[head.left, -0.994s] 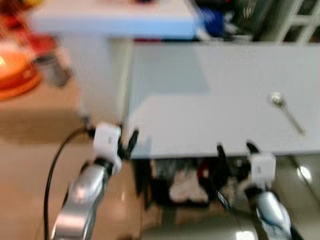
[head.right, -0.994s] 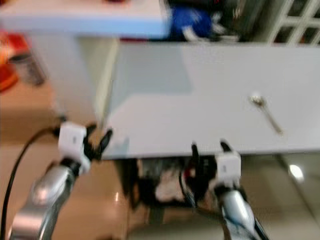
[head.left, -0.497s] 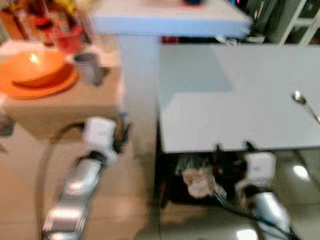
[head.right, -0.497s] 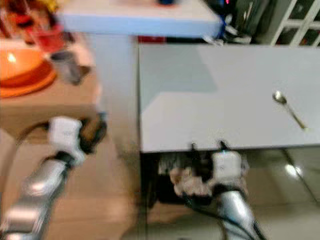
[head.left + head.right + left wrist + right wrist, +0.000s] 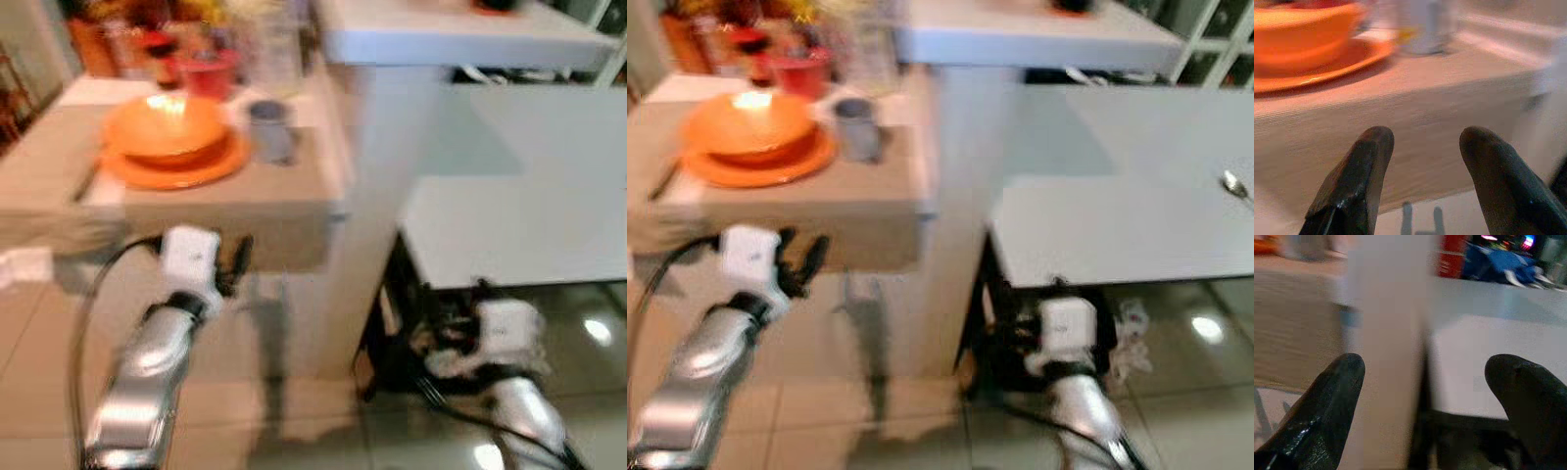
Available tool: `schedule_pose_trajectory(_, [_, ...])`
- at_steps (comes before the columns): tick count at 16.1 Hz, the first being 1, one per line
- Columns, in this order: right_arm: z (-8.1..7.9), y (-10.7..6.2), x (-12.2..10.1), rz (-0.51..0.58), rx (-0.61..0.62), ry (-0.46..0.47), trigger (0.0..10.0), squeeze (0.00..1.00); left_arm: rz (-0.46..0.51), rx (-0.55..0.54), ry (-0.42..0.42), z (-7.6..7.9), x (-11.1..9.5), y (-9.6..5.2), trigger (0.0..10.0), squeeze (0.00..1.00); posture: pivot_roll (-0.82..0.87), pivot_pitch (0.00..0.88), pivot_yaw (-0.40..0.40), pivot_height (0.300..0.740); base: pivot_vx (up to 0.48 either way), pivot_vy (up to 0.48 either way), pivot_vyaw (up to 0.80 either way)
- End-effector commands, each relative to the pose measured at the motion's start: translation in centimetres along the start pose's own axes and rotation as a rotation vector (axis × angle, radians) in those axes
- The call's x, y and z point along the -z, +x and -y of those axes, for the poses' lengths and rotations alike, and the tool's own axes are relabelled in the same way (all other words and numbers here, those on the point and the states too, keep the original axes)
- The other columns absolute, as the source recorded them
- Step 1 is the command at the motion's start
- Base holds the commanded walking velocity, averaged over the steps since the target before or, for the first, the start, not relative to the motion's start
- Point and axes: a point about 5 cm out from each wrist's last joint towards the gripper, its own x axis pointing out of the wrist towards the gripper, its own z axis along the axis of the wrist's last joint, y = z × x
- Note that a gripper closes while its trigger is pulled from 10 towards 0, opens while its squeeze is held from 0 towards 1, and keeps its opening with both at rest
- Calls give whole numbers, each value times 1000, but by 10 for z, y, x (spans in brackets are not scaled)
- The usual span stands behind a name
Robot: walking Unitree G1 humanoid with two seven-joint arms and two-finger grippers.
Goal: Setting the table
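An orange bowl (image 5: pixel 167 125) sits on an orange plate (image 5: pixel 171 168) on a cloth-covered table (image 5: pixel 225 211) at the left, with a grey cup (image 5: pixel 269 130) beside them. A spoon (image 5: pixel 1236 185) lies on the white table (image 5: pixel 519 235) at the right. My left gripper (image 5: pixel 1425 137) is open and empty, held just short of the cloth-covered table's front edge, below the plate. My right gripper (image 5: pixel 1432 367) is open and empty, low in front of the white table's near corner. The views are blurred.
A white pillar (image 5: pixel 377 196) stands between the two tables, under a white counter (image 5: pixel 460 39). A red cup (image 5: pixel 206 73) and jars crowd the back of the cloth-covered table. Dark clutter and cables lie under the white table. Tiled floor lies below.
The camera has swung left: the cloth-covered table with the orange dishes has come into view and the white table has slid right. Both grippers stay open and empty.
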Motion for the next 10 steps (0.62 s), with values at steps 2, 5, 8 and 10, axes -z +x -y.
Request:
schedule_pose_trajectory(2, [9, -1, -3, 9, 18, -18, 10000, 0, 15, 22, -9, 9, -4, 3, 10000, 667, -60, 0, -29, 740, 0, 240, 0])
schedule_pose_trajectory(5, [8, 1, -3, 11, 16, -17, 10000, 0, -5, 30, 13, 10, -2, 4, 10000, 1000, -60, 0, -27, 740, 0, 0, 0])
schedule_pose_trajectory(8, [7, 3, -3, 13, 18, -18, 10000, 0, 0, 29, 34, 10, -3, 8, 10000, 1000, -62, 0, -26, 740, 0, 0, 0])
schedule_pose_trajectory(10, [7, 4, -4, 15, 16, -19, 10000, 4, -3, 22, 37, 9, -3, 9, 10000, 1000, -61, 0, -27, 740, 0, 0, 0])
